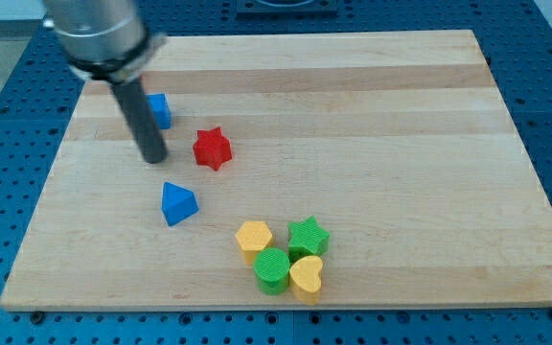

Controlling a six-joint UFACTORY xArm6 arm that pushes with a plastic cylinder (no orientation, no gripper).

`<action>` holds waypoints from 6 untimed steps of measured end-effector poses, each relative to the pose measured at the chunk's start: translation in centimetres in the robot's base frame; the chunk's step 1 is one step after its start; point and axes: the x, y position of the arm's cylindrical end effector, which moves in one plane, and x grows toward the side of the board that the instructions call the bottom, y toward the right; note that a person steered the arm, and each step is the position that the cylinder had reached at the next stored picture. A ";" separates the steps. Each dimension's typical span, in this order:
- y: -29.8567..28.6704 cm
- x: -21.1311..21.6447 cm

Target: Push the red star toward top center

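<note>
Blocks scattered on wooden board (401, 115): red star (212, 148) left of centre, blue triangular block (177, 203) below it, blue block (160, 109) above-left, half hidden behind rod. Near bottom, touching cluster: yellow hexagon (254, 237), green star (308, 234), green cylinder (272, 269), yellow heart (306, 274). My tip (153, 158) just left of red star, apart from it, touching nothing. No fingers, nothing held.

The wooden worktop (401, 115) is holding a red star (212, 149), a blue cube (161, 109), a blue triangle block (178, 203), a yellow hexagon (254, 237), a green star (308, 235), a green cylinder (272, 269) and a yellow heart (306, 275).
</note>
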 end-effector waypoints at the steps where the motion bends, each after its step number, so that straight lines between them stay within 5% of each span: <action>1: 1.5 0.7; 3: 7.6 -0.6; 4: 14.7 -7.0; 6: 15.1 -6.9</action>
